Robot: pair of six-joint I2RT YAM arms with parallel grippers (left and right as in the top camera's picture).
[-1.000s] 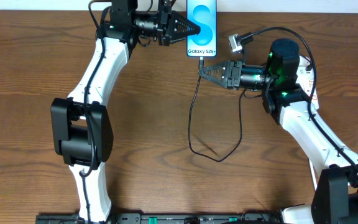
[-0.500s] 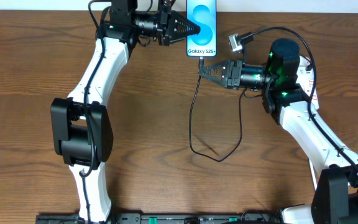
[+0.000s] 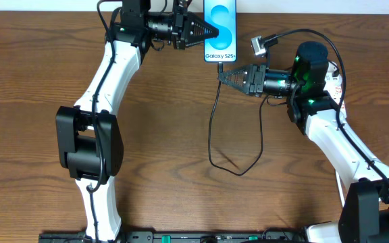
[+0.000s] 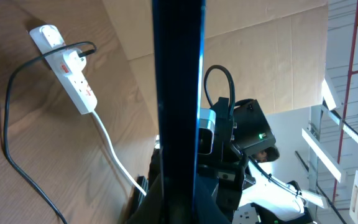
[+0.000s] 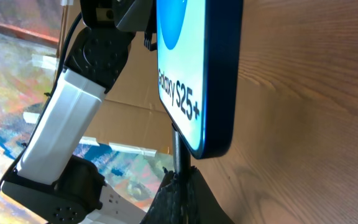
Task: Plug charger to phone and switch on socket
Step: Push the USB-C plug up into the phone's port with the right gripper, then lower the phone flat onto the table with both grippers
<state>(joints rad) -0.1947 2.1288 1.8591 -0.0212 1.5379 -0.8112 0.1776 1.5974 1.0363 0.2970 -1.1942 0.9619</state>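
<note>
Overhead: the phone (image 3: 220,30) and the right gripper (image 3: 221,74) have edged slightly rightward. The left gripper (image 3: 213,32) clamps the phone's side.
Right wrist: the right jaws pinch the charger (image 5: 176,149), its tip meeting the phone's bottom edge; insertion looks imminent.
Left wrist: the socket (image 4: 73,74) lies beyond the phone, and switching it on looks still to come.
</note>
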